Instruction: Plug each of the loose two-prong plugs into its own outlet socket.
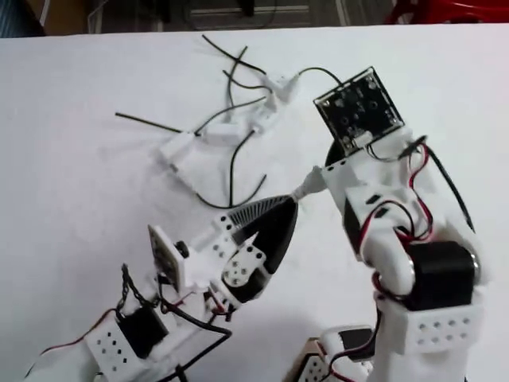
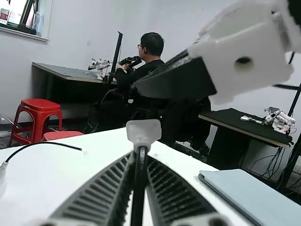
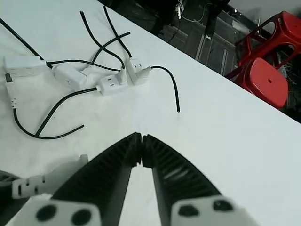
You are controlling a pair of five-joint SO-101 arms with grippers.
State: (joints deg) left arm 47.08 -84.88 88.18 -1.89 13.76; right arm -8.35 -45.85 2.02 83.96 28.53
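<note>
Left gripper (image 2: 140,154) pinches a white plug (image 2: 143,133) by its cord; right gripper (image 3: 141,140), jaws closed on nothing, outlet sockets (image 3: 115,80) lying farther off

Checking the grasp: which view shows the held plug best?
Left wrist view: plug close up, just past the left gripper, fingers shut on its cord. High view shows it small from above; right wrist view, likely a partial glimpse.

The left arm (image 1: 199,270) is stretched forward and low, and the left gripper (image 2: 140,155) is clamped on a plug (image 2: 143,132) at its cord end. The right arm (image 1: 382,215) is folded up beside it. The right gripper (image 3: 141,141) is angled downward with its fingers pressed together.
</note>
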